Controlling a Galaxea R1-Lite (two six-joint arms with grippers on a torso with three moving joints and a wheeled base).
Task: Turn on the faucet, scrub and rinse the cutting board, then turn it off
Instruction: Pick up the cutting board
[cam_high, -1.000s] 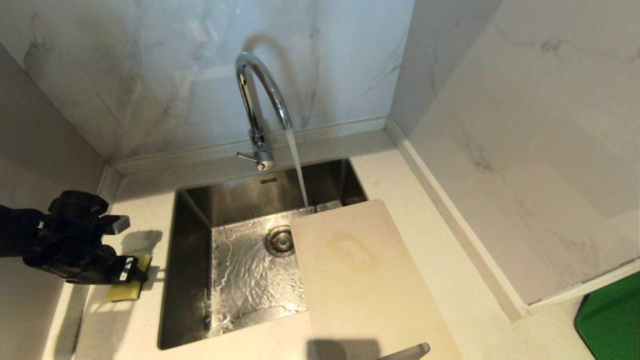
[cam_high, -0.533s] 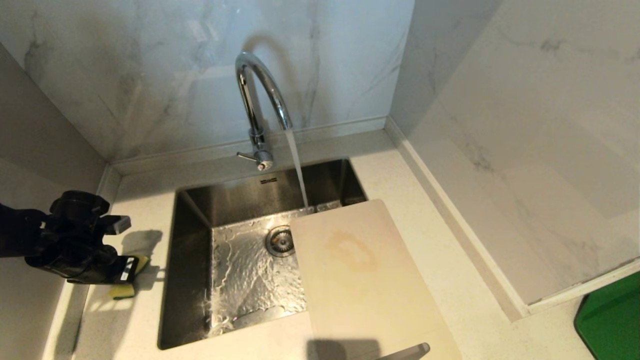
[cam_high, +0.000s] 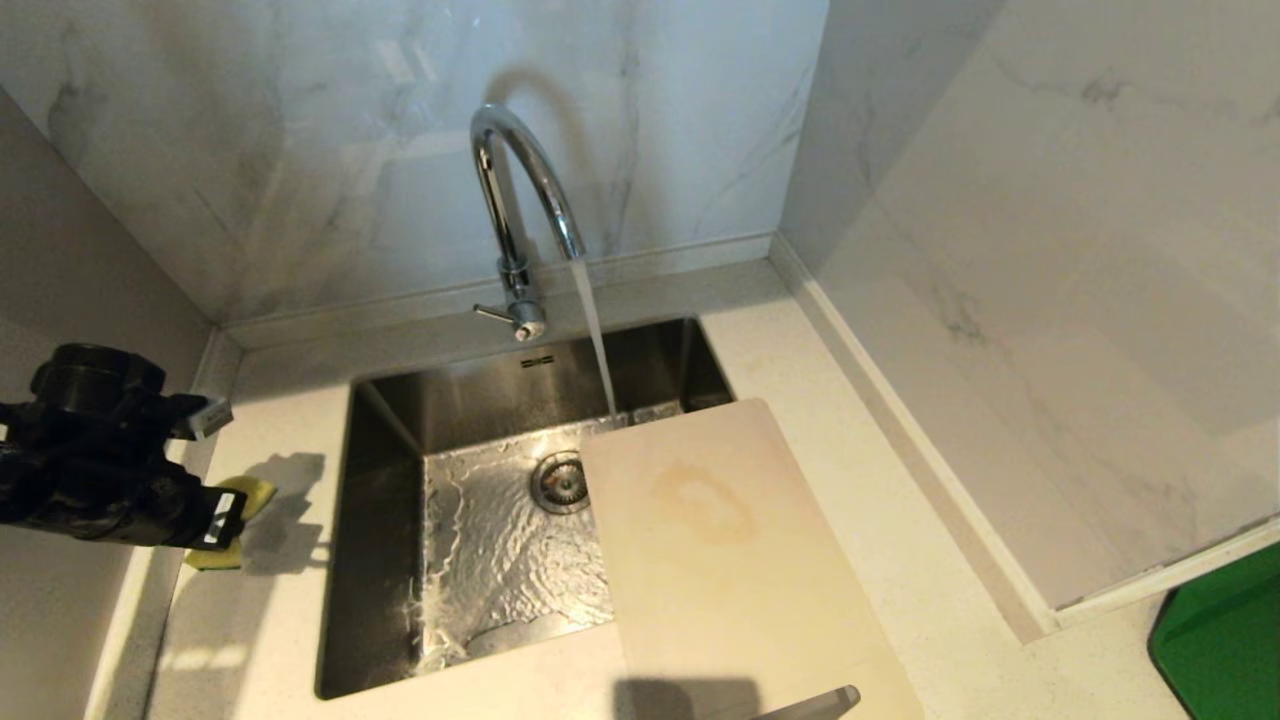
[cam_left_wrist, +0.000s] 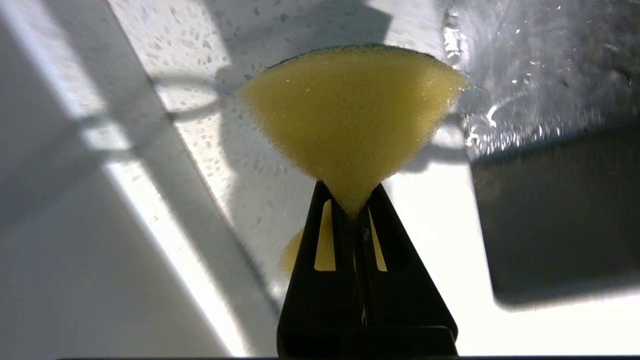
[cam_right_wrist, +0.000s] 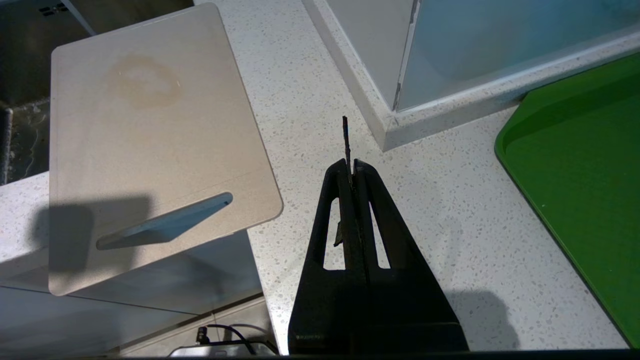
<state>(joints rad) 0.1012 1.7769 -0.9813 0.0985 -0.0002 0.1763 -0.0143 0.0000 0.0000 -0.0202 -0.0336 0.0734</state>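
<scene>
The chrome faucet (cam_high: 520, 190) is running, and its stream (cam_high: 597, 340) falls into the sink just beyond the far edge of the cutting board (cam_high: 740, 560). The beige board with a brownish ring stain lies half over the sink's right side and half on the counter; it also shows in the right wrist view (cam_right_wrist: 150, 145). At the far left, above the counter, my left gripper (cam_high: 225, 520) is shut on a yellow sponge (cam_left_wrist: 350, 115), pinched thin between the fingertips (cam_left_wrist: 320, 200). My right gripper (cam_right_wrist: 351, 167) hangs shut over the counter right of the board, holding nothing.
The steel sink (cam_high: 380, 470) holds rippling water around the drain (cam_high: 560, 482). The faucet's lever (cam_high: 495, 314) points left. Marble walls close the back and right. A green tray (cam_high: 1220, 640) lies at the near right corner.
The left gripper has shut on the sponge, squeezing it, and has lifted it off the counter, moving up and to the left. Water keeps running; board unmoved.
</scene>
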